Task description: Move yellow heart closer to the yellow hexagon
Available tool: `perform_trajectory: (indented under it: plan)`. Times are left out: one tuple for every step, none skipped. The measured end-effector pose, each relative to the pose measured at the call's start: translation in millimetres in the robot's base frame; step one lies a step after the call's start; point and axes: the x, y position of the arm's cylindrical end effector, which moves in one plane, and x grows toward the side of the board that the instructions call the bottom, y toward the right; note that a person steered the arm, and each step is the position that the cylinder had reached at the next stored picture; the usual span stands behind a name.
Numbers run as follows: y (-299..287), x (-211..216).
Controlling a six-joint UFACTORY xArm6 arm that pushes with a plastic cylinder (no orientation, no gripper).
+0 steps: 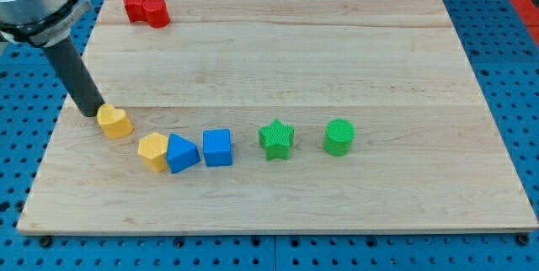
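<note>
1. My tip [91, 113] touches the upper left side of the yellow plastic heart block [114, 122] on the wooden worktop [337, 44]; there is no hand to open or close
2. The yellow plastic hexagon block [153, 151] lies near, toward the view's lower right, touching the blue triangular block [182, 153]
3. Risk: an off-centre push may make the heart slip sideways, or a too long push may knock the hexagon into the blue one

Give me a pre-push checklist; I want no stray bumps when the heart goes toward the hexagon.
1. My tip sits at the yellow heart, on its upper-left side: ok.
2. Tip is on the side away from the yellow hexagon: ok.
3. Gap between heart and hexagon holds no block: ok.
4. Blue triangle touches the hexagon, so it could get nudged: not ok.
5. Tip actually contacting the heart: cannot tell.
</note>
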Motion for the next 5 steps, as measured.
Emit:
perform_trajectory:
  plan:
    - [1.3, 21.8]
    - [-1.7, 8.9]
    - [10.4, -1.1]
    - [37.8, 4.0]
    - [41.4, 28.4]
